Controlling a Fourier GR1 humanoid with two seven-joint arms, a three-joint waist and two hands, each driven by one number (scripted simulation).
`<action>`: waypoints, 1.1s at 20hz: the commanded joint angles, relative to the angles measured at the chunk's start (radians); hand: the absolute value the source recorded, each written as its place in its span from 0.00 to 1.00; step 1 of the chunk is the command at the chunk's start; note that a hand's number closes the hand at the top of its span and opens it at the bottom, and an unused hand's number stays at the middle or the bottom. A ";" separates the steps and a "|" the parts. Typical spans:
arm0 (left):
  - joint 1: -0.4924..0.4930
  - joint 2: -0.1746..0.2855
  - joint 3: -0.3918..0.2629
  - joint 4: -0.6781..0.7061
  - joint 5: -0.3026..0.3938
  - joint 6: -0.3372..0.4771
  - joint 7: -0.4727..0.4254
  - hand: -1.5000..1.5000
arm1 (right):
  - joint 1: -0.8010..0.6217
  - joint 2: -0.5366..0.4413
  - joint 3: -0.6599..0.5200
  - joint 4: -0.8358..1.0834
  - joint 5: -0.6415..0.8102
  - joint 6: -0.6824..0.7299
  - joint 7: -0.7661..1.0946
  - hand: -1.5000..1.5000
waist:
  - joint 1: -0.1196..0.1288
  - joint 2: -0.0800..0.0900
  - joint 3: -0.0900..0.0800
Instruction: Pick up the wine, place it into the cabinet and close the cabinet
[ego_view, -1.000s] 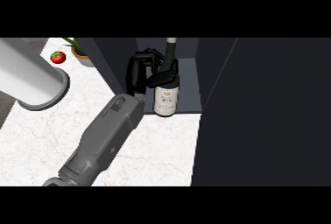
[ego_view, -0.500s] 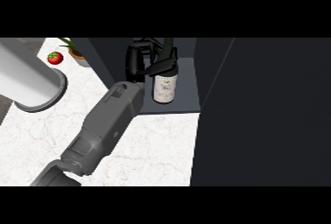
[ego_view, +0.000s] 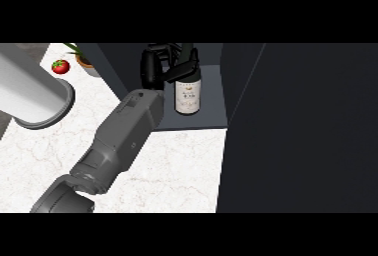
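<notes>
A dark wine bottle (ego_view: 188, 97) with a white label stands inside the open cabinet (ego_view: 212, 117), on its dark floor near the front edge. My left hand (ego_view: 153, 67) is at the bottle's neck, fingers on its left and the thumb curled across the top, hiding the neck. My grey forearm runs from the lower left up to the cabinet. The cabinet's door (ego_view: 303, 125) stands open as a big dark panel at the right. My right hand does not show.
A wide pale cylinder (ego_view: 33, 90) rises at the left edge. Behind it are a red tomato (ego_view: 60, 66) and a potted plant (ego_view: 83, 59). The white marble counter (ego_view: 170, 165) lies in front of the cabinet.
My left hand has carried the bottle away from me, from the cabinet's front edge to further inside. The forearm stretched along with it.
</notes>
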 joint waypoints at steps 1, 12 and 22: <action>-0.028 0.020 0.073 0.037 0.049 -0.043 -0.002 1.00 | 0.021 -0.007 -0.017 -0.069 -0.075 0.013 0.012 0.00 | -0.010 0.005 0.000; -0.037 -0.002 0.088 0.126 0.050 -0.040 -0.065 1.00 | 0.005 -0.012 -0.014 -0.087 -0.086 0.006 0.053 0.00 | -0.024 0.007 0.000; -0.051 0.015 0.080 0.180 -0.002 -0.001 -0.056 0.00 | 0.034 0.011 0.005 -0.033 -0.012 0.020 -0.036 0.00 | -0.021 0.009 0.000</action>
